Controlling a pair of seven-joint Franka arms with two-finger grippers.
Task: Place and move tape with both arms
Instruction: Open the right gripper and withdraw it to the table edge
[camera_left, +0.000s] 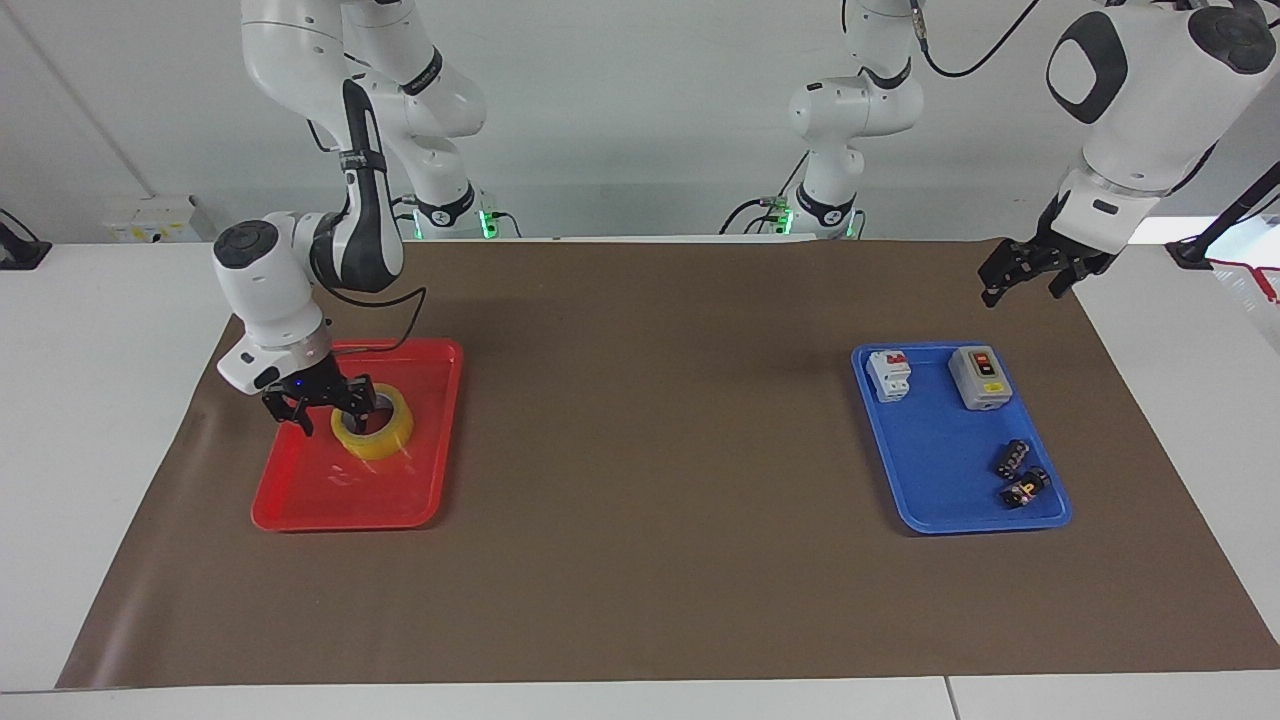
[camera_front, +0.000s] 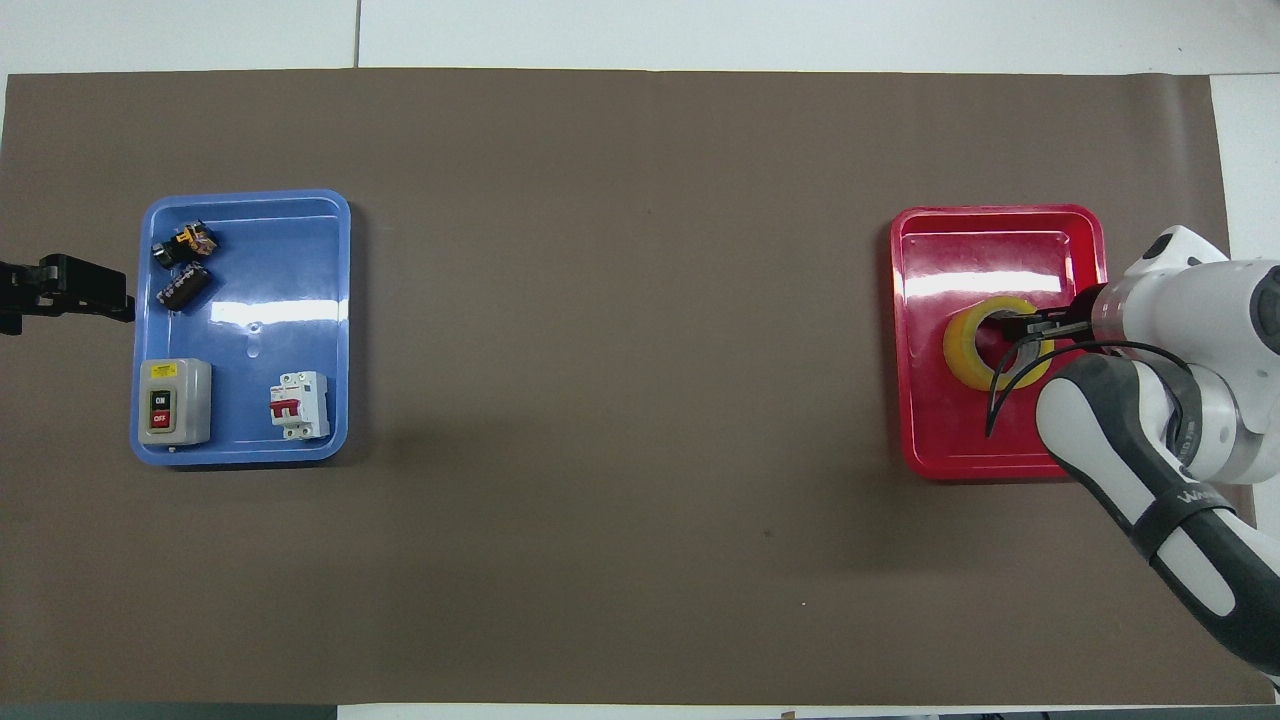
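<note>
The tape (camera_left: 385, 437) (camera_front: 960, 346), a yellow roll with a white core, lies flat in the red tray (camera_left: 330, 495) (camera_front: 1000, 240) at the right arm's end of the table. My right gripper (camera_left: 320, 402) (camera_front: 1008, 336) is low over the roll and open. It straddles the roll's wall on the side toward the table's edge, with one finger over the core hole and the other outside. Nothing is gripped. My left gripper (camera_left: 1028, 272) (camera_front: 120, 305) waits in the air, open and empty, over the mat beside the blue tray (camera_left: 940, 460) (camera_front: 270, 260).
The blue tray at the left arm's end holds a grey switch box (camera_left: 980, 378) (camera_front: 174, 402), a white circuit breaker (camera_left: 889, 376) (camera_front: 299, 405) and two small dark parts (camera_left: 1018, 475) (camera_front: 183, 262). Brown mat (camera_left: 650, 450) covers the table between the trays.
</note>
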